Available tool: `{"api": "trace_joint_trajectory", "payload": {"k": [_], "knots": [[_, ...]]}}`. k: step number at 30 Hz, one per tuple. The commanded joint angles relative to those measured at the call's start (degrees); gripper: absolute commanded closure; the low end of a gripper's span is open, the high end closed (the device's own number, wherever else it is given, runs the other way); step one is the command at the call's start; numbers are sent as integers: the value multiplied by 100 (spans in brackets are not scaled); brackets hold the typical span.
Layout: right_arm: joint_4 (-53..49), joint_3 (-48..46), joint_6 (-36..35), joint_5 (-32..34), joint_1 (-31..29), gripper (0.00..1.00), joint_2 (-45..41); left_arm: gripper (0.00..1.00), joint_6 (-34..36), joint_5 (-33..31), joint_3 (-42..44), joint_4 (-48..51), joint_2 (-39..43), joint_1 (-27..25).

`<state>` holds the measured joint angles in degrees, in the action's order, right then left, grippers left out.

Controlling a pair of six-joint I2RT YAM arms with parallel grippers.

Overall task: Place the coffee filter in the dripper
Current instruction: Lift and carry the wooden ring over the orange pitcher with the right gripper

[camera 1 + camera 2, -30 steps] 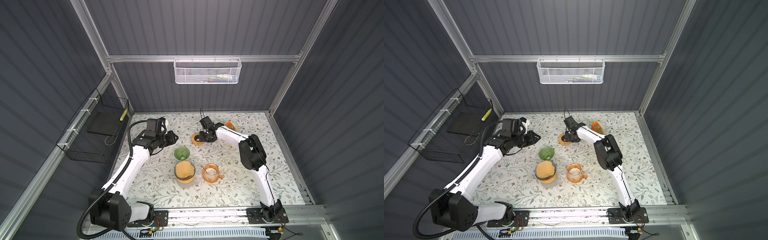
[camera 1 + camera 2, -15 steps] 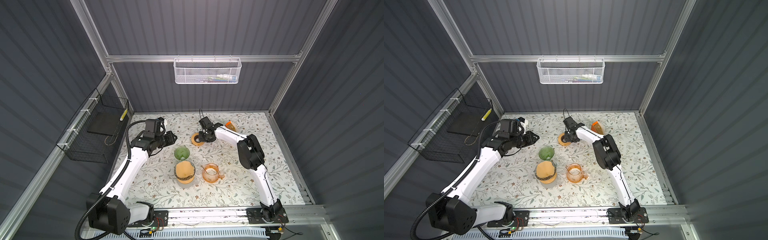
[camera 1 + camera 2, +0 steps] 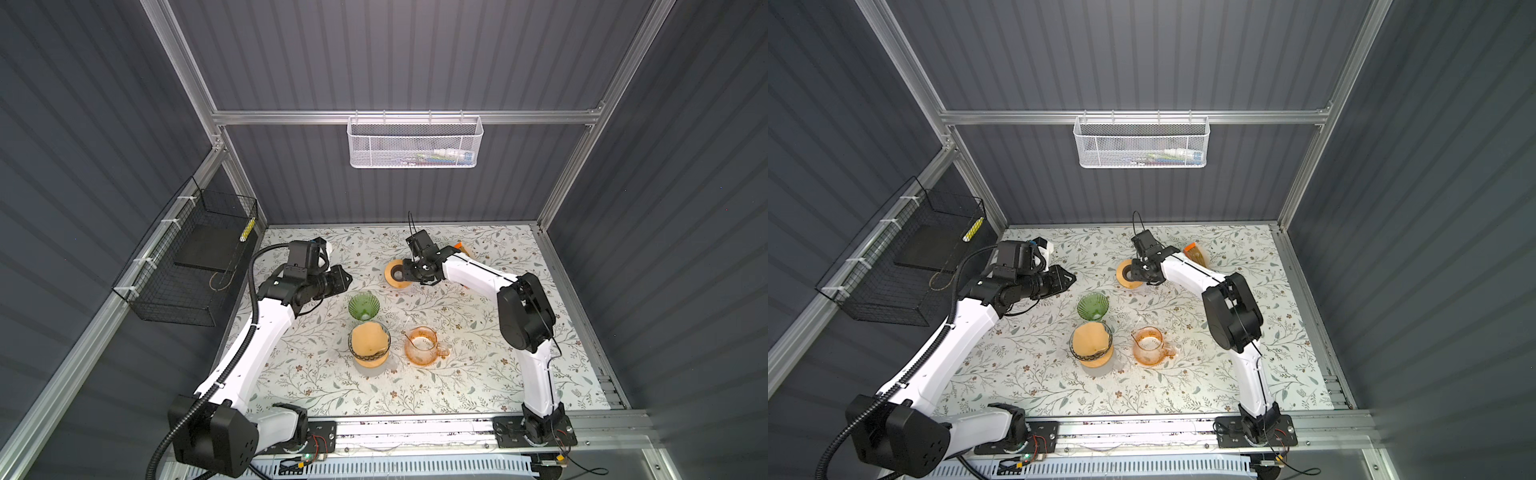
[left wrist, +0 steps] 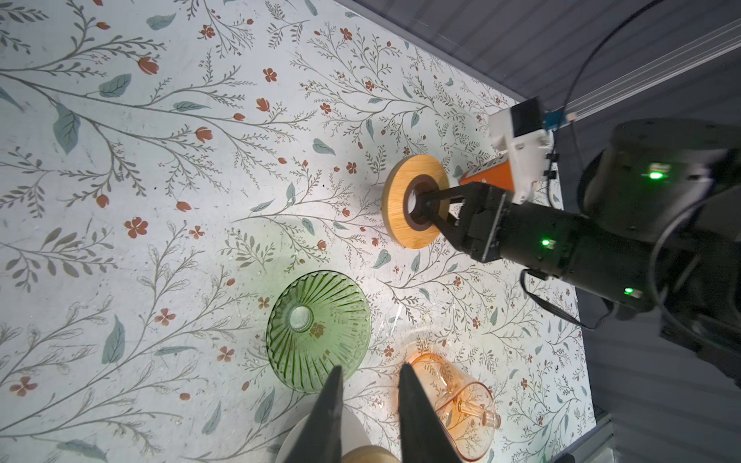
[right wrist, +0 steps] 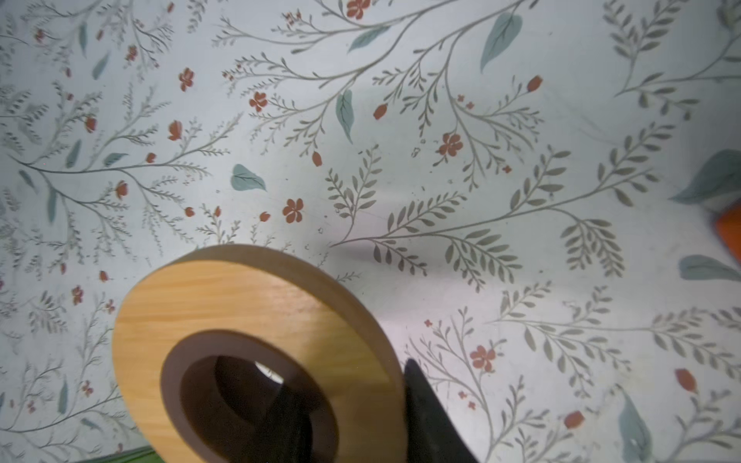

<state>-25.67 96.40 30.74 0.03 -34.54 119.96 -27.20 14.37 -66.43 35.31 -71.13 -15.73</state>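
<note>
Right gripper (image 4: 432,212) just clamped onto the wooden ring (image 4: 395,216), one jaw through its hole. Filter (image 3: 368,337) sits untouched in the holder (image 3: 352,351) next to the dripper (image 3: 363,305), so we're guessing this is prep.

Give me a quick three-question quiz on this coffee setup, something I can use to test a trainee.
1. True or false: the right gripper has one finger inside the hole of the ring.
2. The filter sits in: A) the green dripper, B) the glass on a wooden base, C) the pitcher.
3. Fill in: the left gripper holds ____.
Key: 1 true; 2 B; 3 nothing.
</note>
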Motion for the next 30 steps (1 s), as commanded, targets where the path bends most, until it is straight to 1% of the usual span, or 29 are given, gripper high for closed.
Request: {"api": "trace_joint_trajectory", "payload": {"k": [1, 6, 11, 18, 24, 30], "knots": [[150, -378, -101, -89, -18, 78, -574, 74, 54, -112, -156, 315, 168, -18], [-128, -1079, -272, -374, -17, 79, -1512, 74, 118, -264, -203, 484, 195, -18], [-535, -1848, -397, -584, -27, 80, -2469, 74, 127, -351, -88, 421, 238, -18], [-1261, -2566, -485, -766, -100, 81, -3425, 74, 79, -357, 60, 228, 149, -18], [-1561, -3103, -309, -764, -291, 82, -3880, 74, 3, -246, 148, 30, 66, -18], [-1660, -3294, -210, -741, -524, 83, -3959, 74, -14, -227, 235, -1, 69, -18]]}}
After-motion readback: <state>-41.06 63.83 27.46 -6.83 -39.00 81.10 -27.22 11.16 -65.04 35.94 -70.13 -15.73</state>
